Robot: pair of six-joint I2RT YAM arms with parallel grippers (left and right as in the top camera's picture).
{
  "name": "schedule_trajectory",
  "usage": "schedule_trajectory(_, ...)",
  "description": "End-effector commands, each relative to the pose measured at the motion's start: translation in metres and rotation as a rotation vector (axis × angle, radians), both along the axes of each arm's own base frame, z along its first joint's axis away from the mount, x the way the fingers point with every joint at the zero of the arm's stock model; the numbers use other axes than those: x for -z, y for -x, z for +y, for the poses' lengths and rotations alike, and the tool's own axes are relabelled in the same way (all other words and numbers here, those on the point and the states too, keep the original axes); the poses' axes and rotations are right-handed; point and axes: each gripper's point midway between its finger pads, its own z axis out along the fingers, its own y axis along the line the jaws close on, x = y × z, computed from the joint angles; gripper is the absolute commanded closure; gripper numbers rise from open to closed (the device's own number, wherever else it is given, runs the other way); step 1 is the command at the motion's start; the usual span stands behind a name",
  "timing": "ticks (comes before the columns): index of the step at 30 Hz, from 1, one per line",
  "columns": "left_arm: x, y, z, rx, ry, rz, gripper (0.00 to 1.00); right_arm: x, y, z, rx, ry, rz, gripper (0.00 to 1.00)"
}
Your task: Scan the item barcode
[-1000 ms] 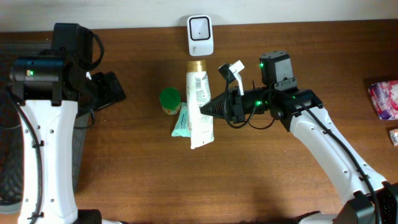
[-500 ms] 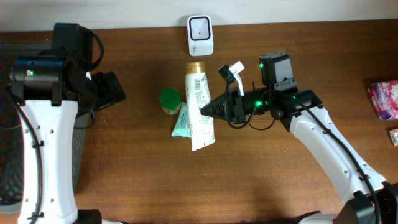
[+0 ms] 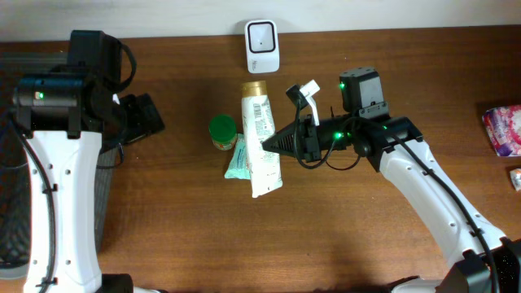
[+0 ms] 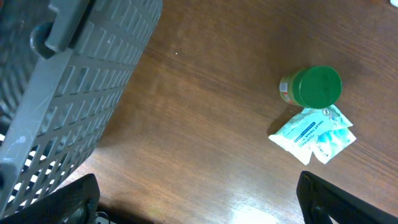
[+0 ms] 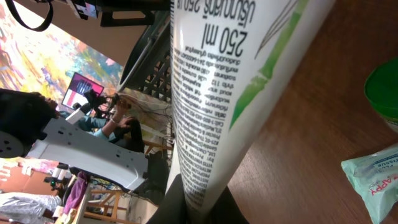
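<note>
A white tube (image 3: 261,155) with a gold cap points its cap end toward the white scanner (image 3: 262,45) at the table's back edge. A barcode label faces up on it. My right gripper (image 3: 275,144) is shut on the tube's middle from the right. In the right wrist view the tube (image 5: 230,93) runs up from the shut right gripper (image 5: 202,200), printed text showing. My left gripper (image 3: 145,119) hangs open at the far left beside the basket, and the left wrist view shows the same gripper (image 4: 199,205) holding nothing.
A green-lidded jar (image 3: 222,130) and a teal packet (image 3: 238,159) lie just left of the tube; both also appear as jar (image 4: 314,87) and packet (image 4: 314,134). A grey mesh basket (image 4: 68,81) stands at the left edge. A pink package (image 3: 503,129) sits far right.
</note>
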Motion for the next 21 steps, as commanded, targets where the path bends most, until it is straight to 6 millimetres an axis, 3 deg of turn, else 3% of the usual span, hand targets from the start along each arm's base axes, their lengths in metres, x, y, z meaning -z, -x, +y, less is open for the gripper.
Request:
schedule_trajectory(1,-0.007,0.002,0.001,-0.016,0.005,-0.028,0.01,-0.023,0.007,0.001,-0.031,-0.039,-0.068,0.96)
schedule_trajectory(6,-0.007,0.002,0.001,-0.016,0.005,-0.027,0.01,-0.004,-0.003,-0.003,0.051,0.057,-0.037,0.96)
schedule_trajectory(9,-0.007,0.002,0.001,-0.016,0.005,-0.028,0.01,0.035,-0.024,-0.020,0.221,0.271,-0.006,0.96)
schedule_trajectory(14,-0.007,0.002,0.001,-0.016,0.005,-0.028,0.01,0.132,-0.052,-0.097,0.550,0.825,0.114,0.96)
schedule_trajectory(16,-0.007,0.002,0.001,-0.015,0.005,-0.028,0.01,0.167,-0.059,-0.141,0.715,1.067,0.178,0.96)
schedule_trajectory(18,-0.007,0.002,0.001,-0.016,0.005,-0.027,0.01,0.185,-0.059,-0.178,0.872,1.256,0.226,0.96)
schedule_trajectory(21,-0.007,0.002,0.001,-0.016,0.005,-0.028,0.01,0.190,-0.054,-0.210,0.979,1.419,0.226,0.96)
